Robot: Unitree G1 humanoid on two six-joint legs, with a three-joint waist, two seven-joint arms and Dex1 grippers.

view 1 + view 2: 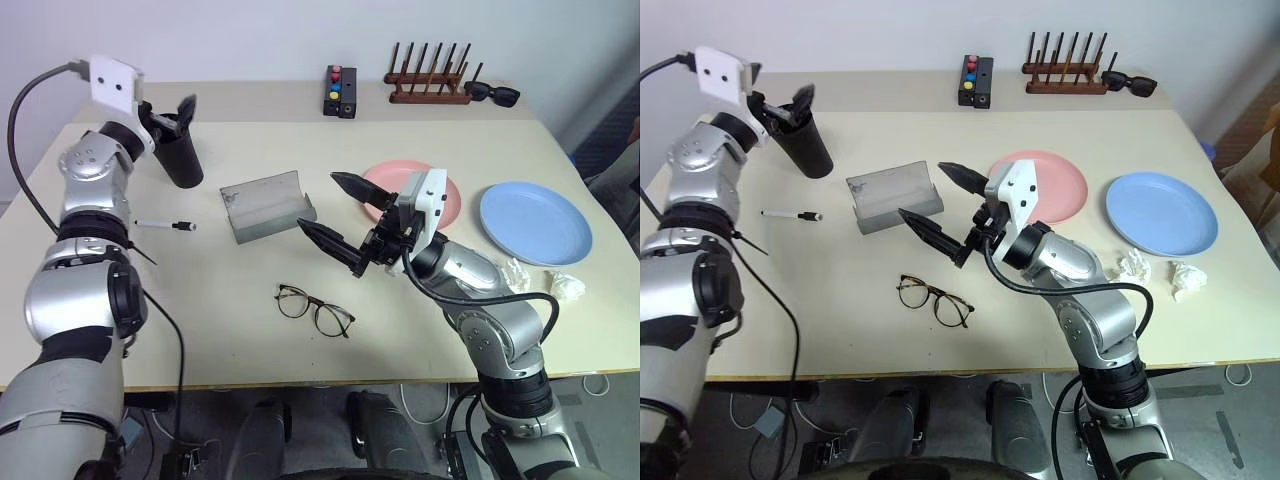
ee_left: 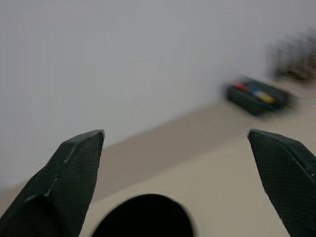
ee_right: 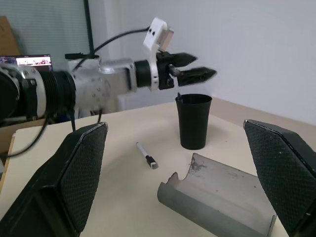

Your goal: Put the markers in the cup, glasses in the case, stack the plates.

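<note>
The tall black cup stands at the far left of the table, and my left gripper hovers open just over its mouth, nothing between the fingers. A thin dark tip pokes above the cup's rim. The white marker with a black cap lies on the table nearer than the cup. The grey case lies open mid-table. The glasses rest nearer the front edge. My right gripper is open and empty, raised between the case and the pink plate. The blue plate sits to the right.
At the back stand a small black box with coloured buttons, a wooden peg rack and black sunglasses. Crumpled white paper lies by the blue plate near the right edge.
</note>
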